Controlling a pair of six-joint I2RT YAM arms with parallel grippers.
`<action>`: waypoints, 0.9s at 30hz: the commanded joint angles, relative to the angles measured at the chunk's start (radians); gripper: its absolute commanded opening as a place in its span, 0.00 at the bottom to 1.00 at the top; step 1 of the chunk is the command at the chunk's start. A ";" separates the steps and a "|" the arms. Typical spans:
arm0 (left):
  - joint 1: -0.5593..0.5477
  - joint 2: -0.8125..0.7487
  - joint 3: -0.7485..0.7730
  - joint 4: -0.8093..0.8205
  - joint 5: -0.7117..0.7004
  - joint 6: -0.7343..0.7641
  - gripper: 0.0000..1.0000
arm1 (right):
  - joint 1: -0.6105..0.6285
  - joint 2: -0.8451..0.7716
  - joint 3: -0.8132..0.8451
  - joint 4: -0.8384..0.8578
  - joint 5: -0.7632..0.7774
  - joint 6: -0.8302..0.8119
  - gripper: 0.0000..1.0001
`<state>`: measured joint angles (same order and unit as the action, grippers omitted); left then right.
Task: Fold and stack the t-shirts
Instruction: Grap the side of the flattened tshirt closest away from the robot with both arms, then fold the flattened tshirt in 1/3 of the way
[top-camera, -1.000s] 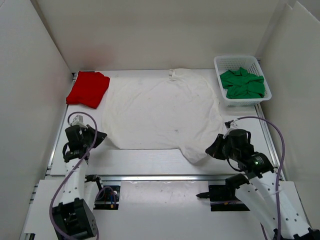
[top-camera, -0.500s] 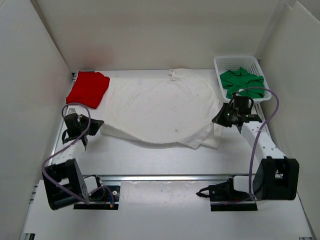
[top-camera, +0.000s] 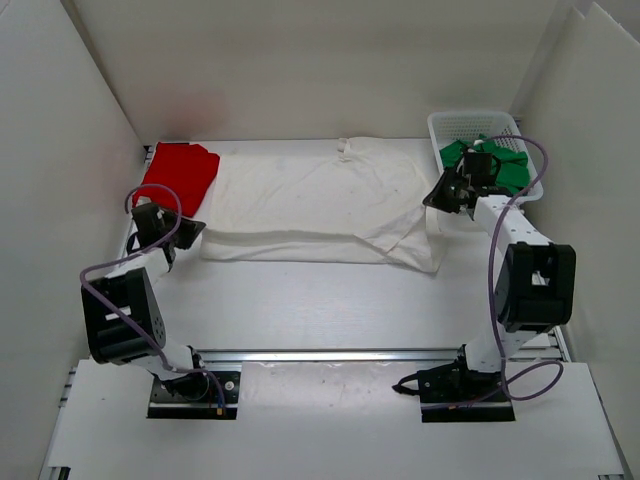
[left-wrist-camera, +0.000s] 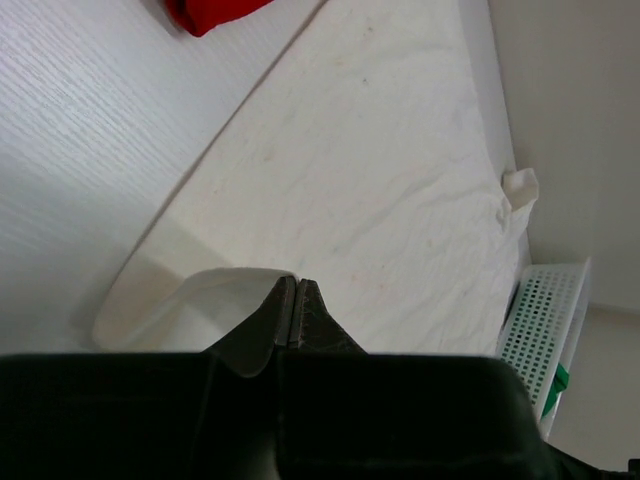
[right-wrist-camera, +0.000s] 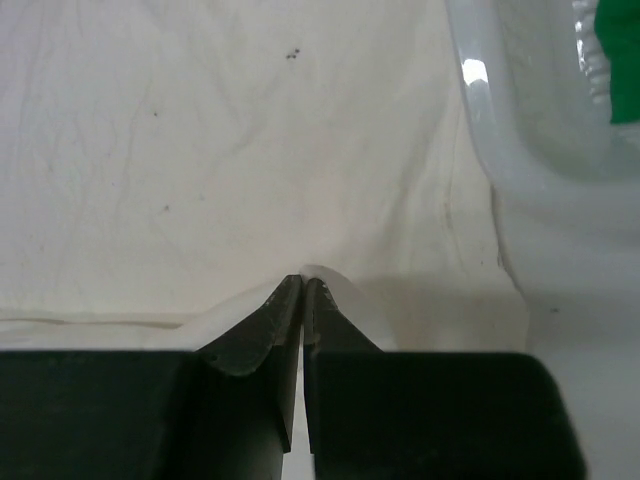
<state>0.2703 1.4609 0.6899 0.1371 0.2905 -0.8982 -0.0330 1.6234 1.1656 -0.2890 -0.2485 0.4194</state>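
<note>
The white t-shirt lies across the middle of the table, its near part lifted and doubled toward the back. My left gripper is shut on the shirt's left hem corner. My right gripper is shut on the shirt's near shoulder, close beside the basket. A fold of white cloth shows at each pair of closed fingertips in the wrist views. The red t-shirt sits folded at the back left, just beyond the left gripper. The green t-shirt lies crumpled in the basket.
The white mesh basket stands at the back right, touching the shirt's right sleeve area. White walls enclose the table on the left, back and right. A sleeve flap of the white shirt trails toward the near side.
Both grippers have travelled from the near side toward the back, carrying the white shirt's near edge with them. The shirt has gone from spread flat to roughly three quarters as deep.
</note>
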 joint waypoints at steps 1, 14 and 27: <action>-0.017 0.050 0.055 0.015 -0.034 0.013 0.00 | 0.007 0.067 0.097 0.053 0.009 -0.024 0.00; -0.017 0.200 0.135 -0.022 -0.022 0.045 0.24 | 0.056 0.461 0.568 -0.117 0.038 -0.132 0.00; -0.023 -0.164 -0.183 -0.028 -0.067 0.081 0.53 | 0.094 0.192 0.408 -0.027 0.116 -0.062 0.39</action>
<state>0.2779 1.3617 0.6079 0.0998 0.2249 -0.8204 0.0498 2.0132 1.6554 -0.3935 -0.1764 0.3317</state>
